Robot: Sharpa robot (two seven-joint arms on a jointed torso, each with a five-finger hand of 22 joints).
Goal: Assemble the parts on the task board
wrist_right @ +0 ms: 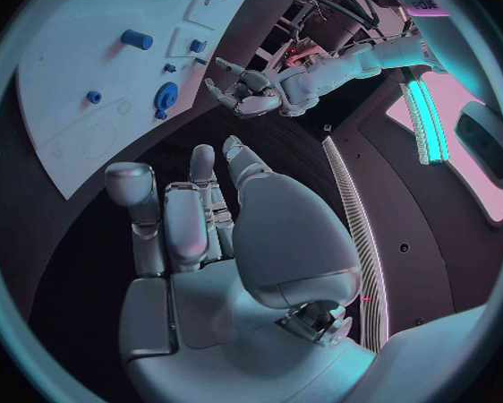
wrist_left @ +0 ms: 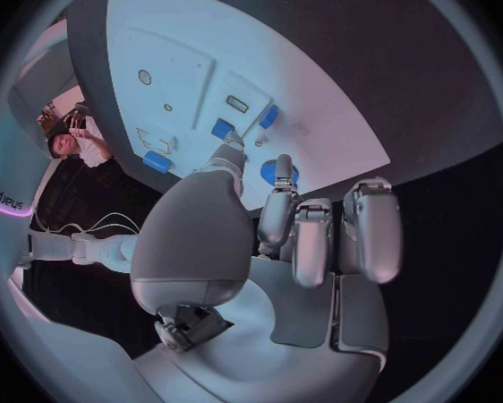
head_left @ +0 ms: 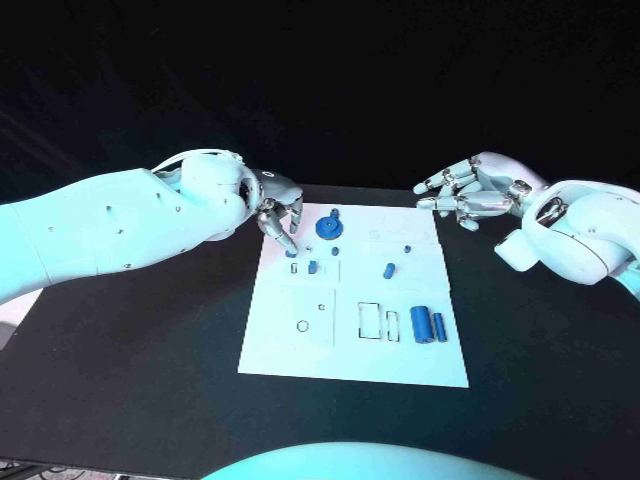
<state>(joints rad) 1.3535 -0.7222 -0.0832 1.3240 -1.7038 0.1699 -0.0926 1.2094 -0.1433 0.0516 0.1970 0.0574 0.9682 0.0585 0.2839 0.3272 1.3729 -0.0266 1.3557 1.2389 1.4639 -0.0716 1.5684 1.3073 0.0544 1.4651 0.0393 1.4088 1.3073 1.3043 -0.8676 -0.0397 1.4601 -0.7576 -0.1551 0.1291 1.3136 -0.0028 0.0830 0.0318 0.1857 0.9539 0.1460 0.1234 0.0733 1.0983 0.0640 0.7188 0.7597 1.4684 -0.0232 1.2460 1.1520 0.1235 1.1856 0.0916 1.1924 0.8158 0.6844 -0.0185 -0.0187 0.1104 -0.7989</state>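
Centre-table, white task board point(head_left: 352, 350) lying flat on black table point(head_left: 133, 360), long side running away from the robot. Near its far left corner, left hand point(head_left: 274, 215) poised over the board edge, fingers pointing down and slightly curled, a fingertip point(wrist_left: 232, 143) close to a small blue part point(head_left: 293, 253) by the edge; contact impossible to confirm. Nothing gripped; fingers apart, seen likewise from the left wrist point(wrist_left: 308, 233).

Just beside that hand, round blue part point(head_left: 330, 229) with a raised centre, seated on the board's far section and visible too from the left wrist point(wrist_left: 277, 170) and the right wrist point(wrist_right: 166, 94). Slightly nearer, several more small blue parts, among them one short peg point(head_left: 313, 267) close to the left edge, another point(head_left: 389, 269) toward the middle right. Further down the board, two upright-looking blue cylinders point(head_left: 423, 324) side by side near the right edge, next to outlined rectangular slots point(head_left: 368, 318). Small ring outline point(head_left: 303, 326) on the left half.

Off the board's far right corner, right hand point(head_left: 472, 192) raised above the table, fingers loosely spread and gently bent, holding nothing; same open posture from its own wrist camera point(wrist_right: 196, 215). Well apart from every blue part.
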